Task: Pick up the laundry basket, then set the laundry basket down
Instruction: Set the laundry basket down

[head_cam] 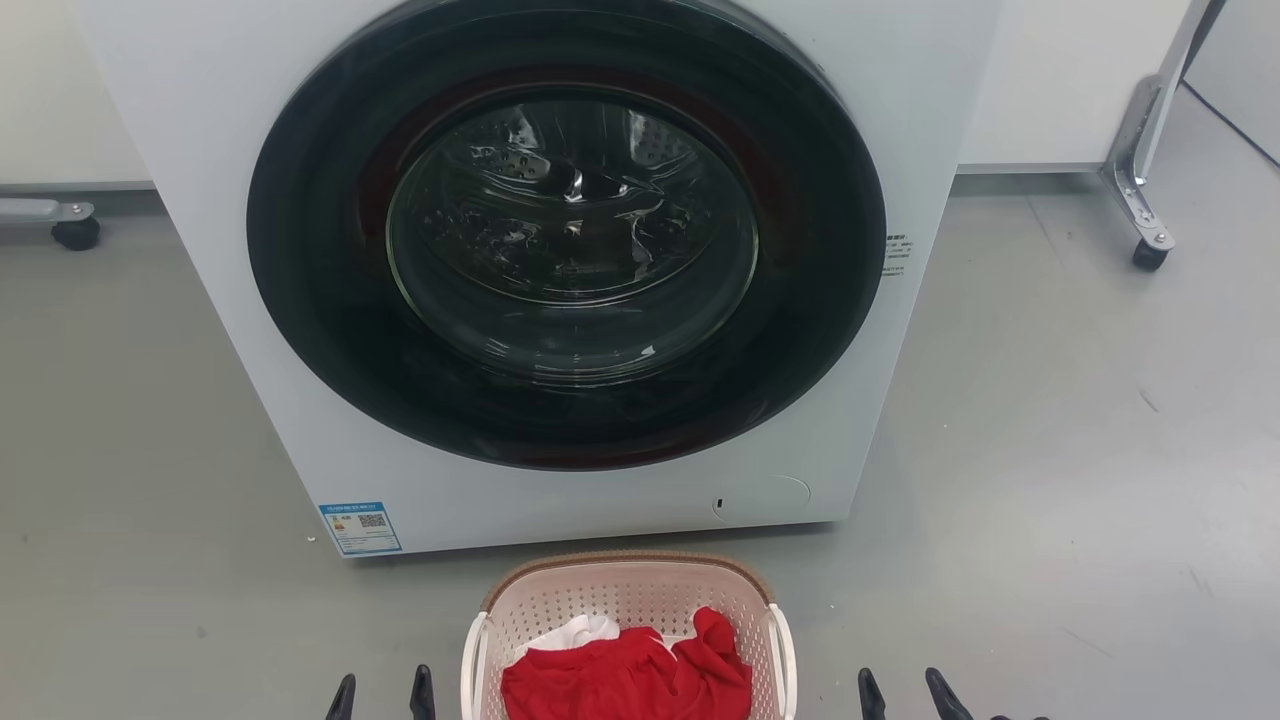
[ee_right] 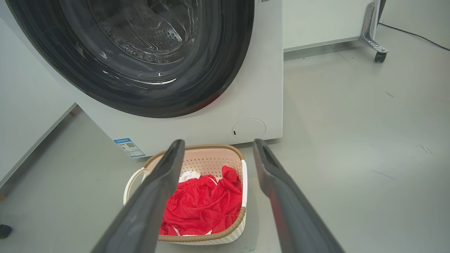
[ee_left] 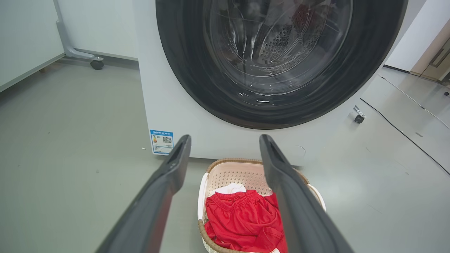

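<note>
The laundry basket [head_cam: 620,590] stands on the grey floor just in front of the washer, pale pink-cream with a brown rim and white side handles. Red and white clothes [head_cam: 625,675] lie in it. My left gripper [head_cam: 380,692] hovers open to the basket's left, with only its dark fingertips showing at the bottom edge. My right gripper [head_cam: 908,692] is open to the basket's right. In the left wrist view the basket [ee_left: 230,172] lies below and between the spread fingers of the left gripper [ee_left: 225,144]. From the right wrist, the basket [ee_right: 207,160] sits lower left of the right gripper [ee_right: 218,147].
A white front-loading washer [head_cam: 560,260] with a shut dark round door stands right behind the basket. Wheeled metal legs [head_cam: 1140,215] of furniture stand at the far right, and a caster [head_cam: 75,232] at the far left. A cable [ee_left: 404,133] runs across the floor.
</note>
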